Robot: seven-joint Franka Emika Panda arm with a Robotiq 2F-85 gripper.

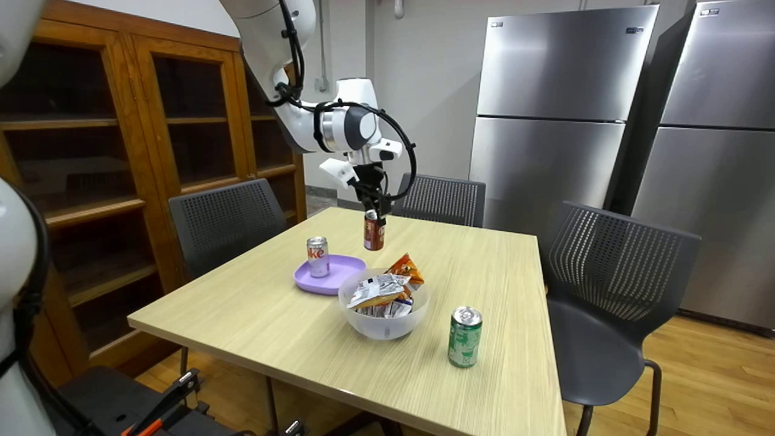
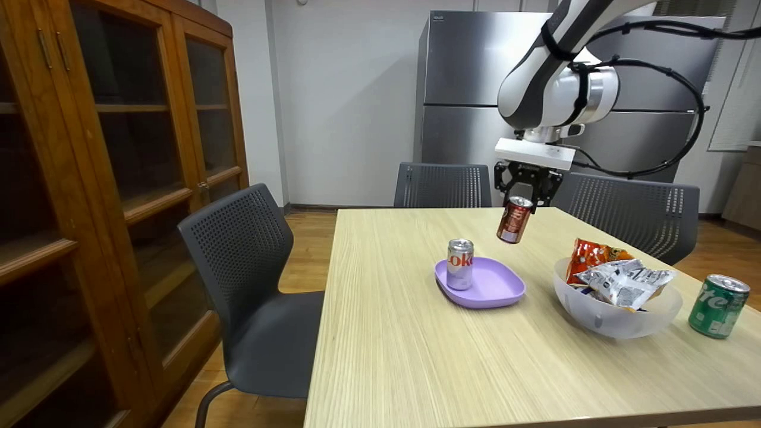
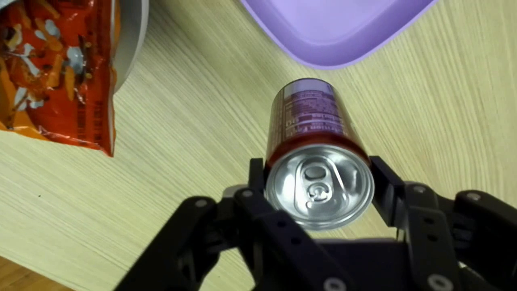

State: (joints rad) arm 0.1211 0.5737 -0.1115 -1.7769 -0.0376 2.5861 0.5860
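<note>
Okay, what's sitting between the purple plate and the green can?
The translucent bowl with snack bags in it stands between the purple plate and the green can in both exterior views.

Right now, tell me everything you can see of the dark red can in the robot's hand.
The dark red can looks like a metal drink can, with a round body, a lighter printed panel on its side, and a silvery lid with the pull tab lying flat. It looks unopened. The hand grips it near the lid, a finger on each side. It tilts, apparently raised off the table, near the purple plate.
</note>
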